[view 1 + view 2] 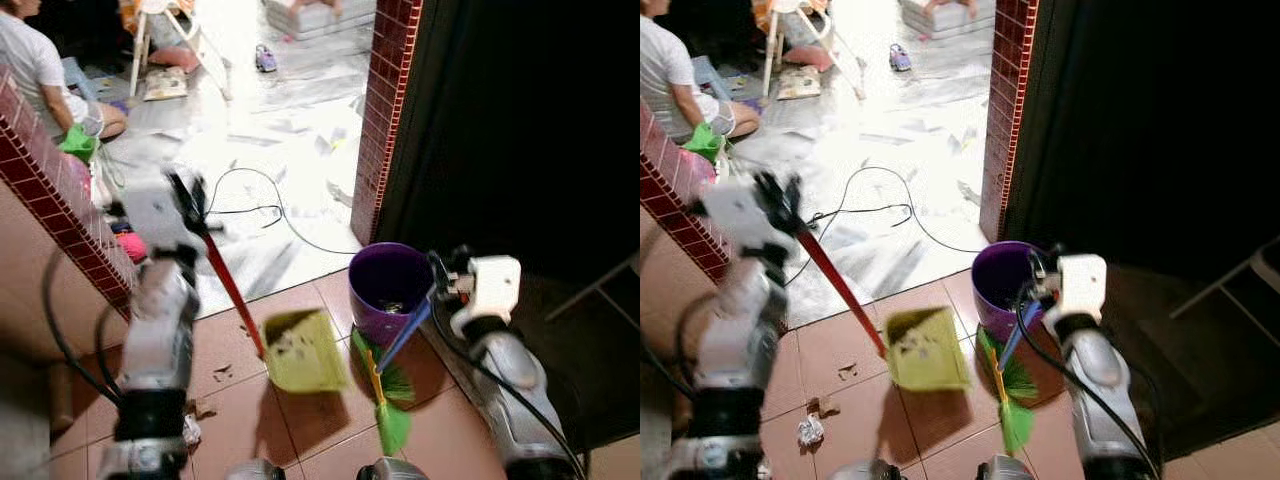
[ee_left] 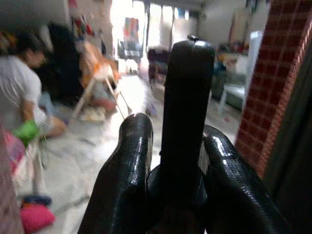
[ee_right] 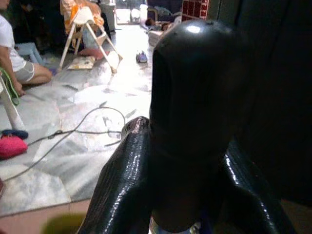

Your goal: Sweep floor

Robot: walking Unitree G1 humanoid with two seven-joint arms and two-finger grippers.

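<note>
dustpan (image 1: 305,352) x1, left gripper (image 1: 185,195) clamps handle | broom (image 1: 385,385) x1, right gripper (image 1: 440,275) clamps handle

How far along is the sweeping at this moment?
Partly done. The left end effector grips the red-handled dustpan, lifted off the tiles with scraps in it. The right end effector grips the small green broom beside the purple bin. Left to do: paper scraps lie on the tiles, and the pan is not yet emptied.

No legible text (labels, brands or numbers)
</note>
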